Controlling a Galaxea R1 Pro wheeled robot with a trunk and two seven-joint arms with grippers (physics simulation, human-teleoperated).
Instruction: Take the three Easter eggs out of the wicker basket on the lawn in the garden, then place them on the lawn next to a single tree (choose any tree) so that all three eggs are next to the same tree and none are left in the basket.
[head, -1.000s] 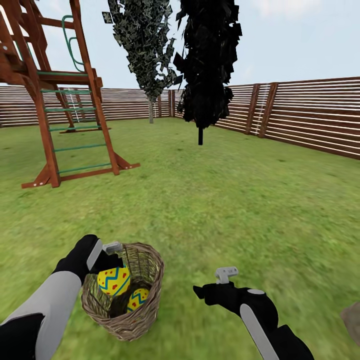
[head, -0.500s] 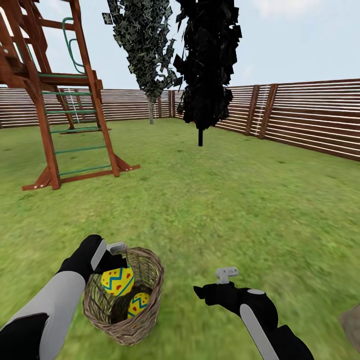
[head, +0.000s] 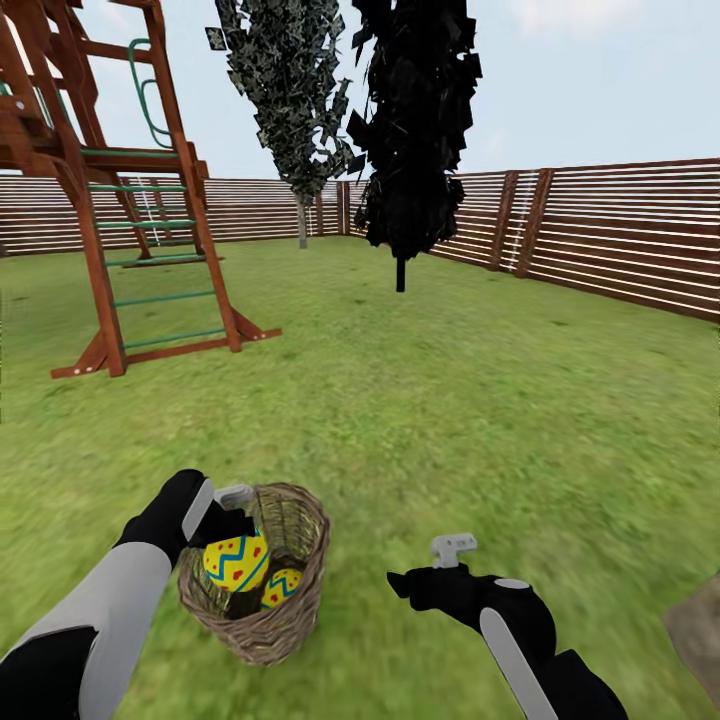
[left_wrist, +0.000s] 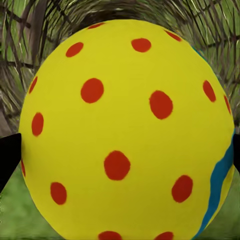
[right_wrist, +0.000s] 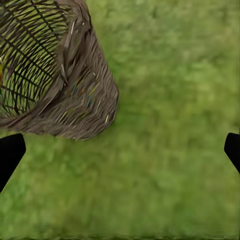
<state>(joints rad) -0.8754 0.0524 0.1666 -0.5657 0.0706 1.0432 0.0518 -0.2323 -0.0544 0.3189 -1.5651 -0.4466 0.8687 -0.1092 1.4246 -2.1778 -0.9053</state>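
Jaws of the left gripper (head: 236, 520) clamp one egg (head: 236, 561) at the basket (head: 290, 620) mouth; right gripper (head: 452, 548) hangs wide open over lawn (head: 480, 400).

Two eggs show: the held one and a second egg (head: 281, 587) inside. No writing is legible. Open grass lies ahead; a play frame (head: 110, 200) stands far left, two trees (head: 410, 130) and a fence (head: 620, 235) beyond.

A small tan wicker basket (head: 262, 615) with a braided rim is seen upright on the mottled green lawn (head: 450, 420). One yellow egg (head: 236, 561) with red dots and a blue zigzag band is held at the basket's mouth by the left tool (head: 232, 512). A second egg (head: 281, 587) lies lower inside. A third cannot be made out.
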